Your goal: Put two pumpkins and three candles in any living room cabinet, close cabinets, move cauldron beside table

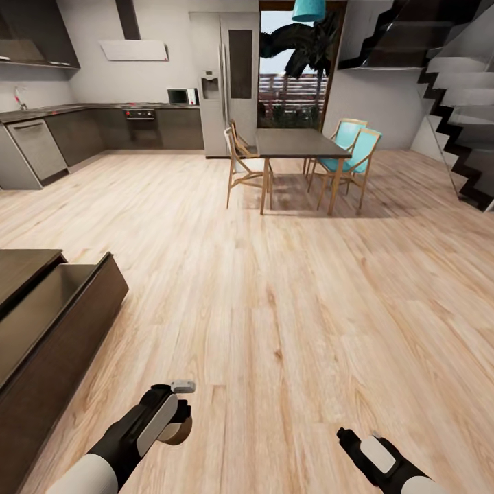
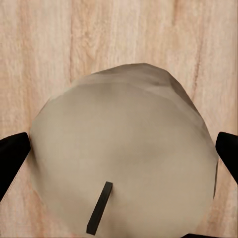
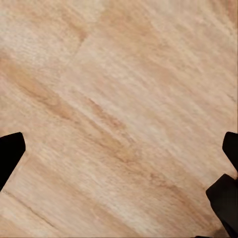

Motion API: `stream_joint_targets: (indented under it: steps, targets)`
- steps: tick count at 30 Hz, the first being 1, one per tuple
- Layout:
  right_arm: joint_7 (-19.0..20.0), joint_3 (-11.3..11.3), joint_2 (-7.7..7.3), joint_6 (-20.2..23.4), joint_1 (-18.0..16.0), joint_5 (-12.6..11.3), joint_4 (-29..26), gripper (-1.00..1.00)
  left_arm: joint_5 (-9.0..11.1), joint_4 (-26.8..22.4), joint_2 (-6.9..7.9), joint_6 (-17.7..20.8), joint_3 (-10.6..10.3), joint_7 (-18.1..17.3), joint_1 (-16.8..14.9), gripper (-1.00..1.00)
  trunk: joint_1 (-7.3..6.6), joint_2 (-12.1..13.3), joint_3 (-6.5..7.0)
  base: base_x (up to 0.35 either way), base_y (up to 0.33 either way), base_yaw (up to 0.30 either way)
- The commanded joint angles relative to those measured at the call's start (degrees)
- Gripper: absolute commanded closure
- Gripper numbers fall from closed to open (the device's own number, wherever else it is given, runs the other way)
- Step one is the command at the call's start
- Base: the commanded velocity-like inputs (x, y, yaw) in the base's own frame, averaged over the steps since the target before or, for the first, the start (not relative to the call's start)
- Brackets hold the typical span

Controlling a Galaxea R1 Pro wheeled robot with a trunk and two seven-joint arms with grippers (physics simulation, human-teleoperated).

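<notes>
Big open room with a light wood plank floor (image 1: 295,302) taking up most of the head view. Way back at about 10 o'clock there's the kitchen (image 1: 103,123) with dark lower cupboards, an oven and a tall grey fridge (image 1: 223,75). At 12 o'clock sits a dark dining table (image 1: 302,143) with wooden chairs round it, two of them with teal seats (image 1: 346,147). A black-and-white staircase (image 1: 453,89) climbs up at 2 o'clock.

Closer in, at 9 o'clock, is the low dark brown cabinet (image 1: 41,370), with one drawer (image 1: 48,302) pulled out so you can see the inside. Can't see anything lying in the part of it that's visible.

Left arm comes in at 7 o'clock, and the left pincer (image 1: 180,418) is clamped on a candle (image 2: 124,158). From the head camera it looks like a small brownish stub under the pincer; in the left wrist view it's a fat pale cylinder with a dark wick, black fingertips (image 2: 12,158) pressed on either side, floor behind it. So the candle is off the floor, well apart from the open drawer.

Right pincer (image 3: 119,158) is at 5 o'clock, spread wide with just bare planks between its tips, holding nothing.
</notes>
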Motion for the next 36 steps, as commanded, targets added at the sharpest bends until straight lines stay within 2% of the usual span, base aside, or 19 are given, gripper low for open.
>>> stream_joint_targets:
  steps: [1, 5, 10, 13, 17, 19, 28, 32, 36]
  targets:
    - [0.7, 0.2, -0.03, 0.6, 0.0, 0.0, -0.2, -1.00, 0.5, -0.1, 0.06, 0.1, -0.3, 0.6, -0.1, 1.00, 0.03, 0.0, -0.05, 0.334, 0.000, 0.000]
    - [5.9, 0.0, -0.16, 1.7, 0.0, -0.2, -0.1, -1.00, 0.5, -0.1, -0.01, 0.0, -0.2, 0.6, -0.1, 1.00, 0.03, 0.0, -0.05, 0.333, 0.000, 0.000]
    - [6.9, -0.4, -0.01, 1.6, 0.0, -0.2, -0.1, -1.00, 0.5, -0.1, -0.01, -0.2, -0.5, 0.6, -0.1, 1.00, 0.03, 0.0, -0.05, 0.334, 0.000, 0.000]
    - [6.8, -0.4, 0.03, -2.4, 0.0, 0.0, 0.0, -1.00, 0.5, -0.1, -0.01, -0.2, -0.5, 0.6, -0.1, 1.00, 0.03, 0.0, -0.07, 0.333, 0.000, 0.035]
    - [6.9, -0.1, 0.07, -12.1, 0.1, 0.2, 0.8, -1.00, 0.6, -0.1, -0.01, -0.3, -0.6, 0.6, -0.1, 1.00, 0.03, 0.0, -0.09, 0.333, 0.000, 0.016]
    - [7.0, 0.0, 0.08, -15.0, 0.1, 0.3, 1.8, -1.00, 0.6, -0.1, -0.01, -0.3, -0.6, 0.6, -0.1, 1.00, 0.03, 0.0, -0.09, 0.334, 0.000, 0.004]
    - [7.1, 0.1, 0.03, -19.5, 0.1, 0.2, 2.9, -1.00, 0.5, -0.1, -0.01, -0.3, -1.7, 0.6, -0.1, 1.00, 0.03, 0.0, -0.09, 0.333, 0.000, 0.001]
    - [7.1, 0.2, 0.02, -19.2, 0.1, 0.4, 2.8, -1.00, 0.4, -0.1, -0.01, -0.4, -1.7, 0.6, -0.1, 1.00, 0.03, 0.0, -0.09, 0.333, 0.000, 0.000]
    - [7.3, 0.3, 0.00, -13.8, 0.1, 0.6, 2.3, -1.00, 0.4, -0.1, -0.01, -0.4, -1.7, 0.6, -0.1, 1.00, 0.03, 0.0, -0.09, 0.333, 0.000, 0.000]
